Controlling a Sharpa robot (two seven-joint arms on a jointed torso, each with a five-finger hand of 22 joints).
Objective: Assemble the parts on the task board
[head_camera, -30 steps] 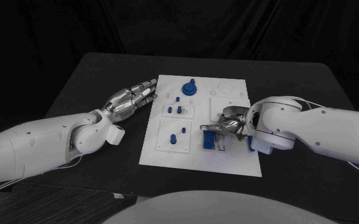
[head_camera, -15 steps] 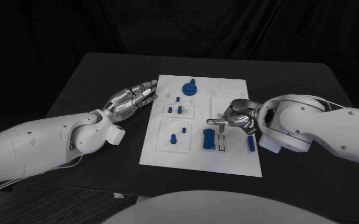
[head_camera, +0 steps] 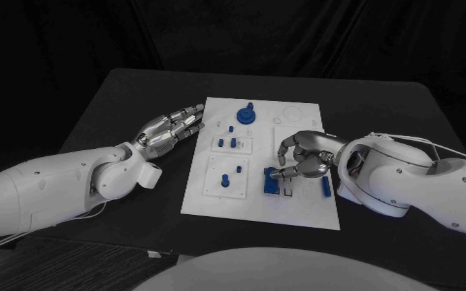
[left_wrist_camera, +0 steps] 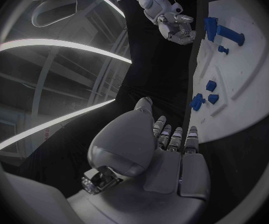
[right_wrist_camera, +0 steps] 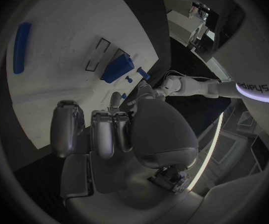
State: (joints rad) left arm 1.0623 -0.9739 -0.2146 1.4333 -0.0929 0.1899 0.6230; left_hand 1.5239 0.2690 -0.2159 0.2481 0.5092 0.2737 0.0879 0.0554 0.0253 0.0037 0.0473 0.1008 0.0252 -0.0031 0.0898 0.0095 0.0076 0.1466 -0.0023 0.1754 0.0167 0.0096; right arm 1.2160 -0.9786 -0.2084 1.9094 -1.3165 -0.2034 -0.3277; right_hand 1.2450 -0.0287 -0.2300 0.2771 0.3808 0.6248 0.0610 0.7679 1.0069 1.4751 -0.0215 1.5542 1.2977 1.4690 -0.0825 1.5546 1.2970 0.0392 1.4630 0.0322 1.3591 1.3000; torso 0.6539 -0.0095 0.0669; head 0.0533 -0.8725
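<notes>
The right robot hand point(head_camera: 309, 156) hovers empty, fingers curled loosely apart; it should move to the right side of the blue block point(head_camera: 271, 181).

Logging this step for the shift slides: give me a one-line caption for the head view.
Right hand hovers with curled fingers over the task board beside a blue block; left hand rests at the board's left edge.

The left arm point(head_camera: 68, 186) enters from the lower left of the frame and lies low, angled toward the centre. The left hand point(head_camera: 172, 128) is stretched flat, fingers extended close together, holding nothing. The right arm point(head_camera: 408, 176) enters from the right edge, bent at mid-frame. The right hand point(head_camera: 308, 156) is right of centre, fingers curled inward and downward, nothing visibly held.
</notes>
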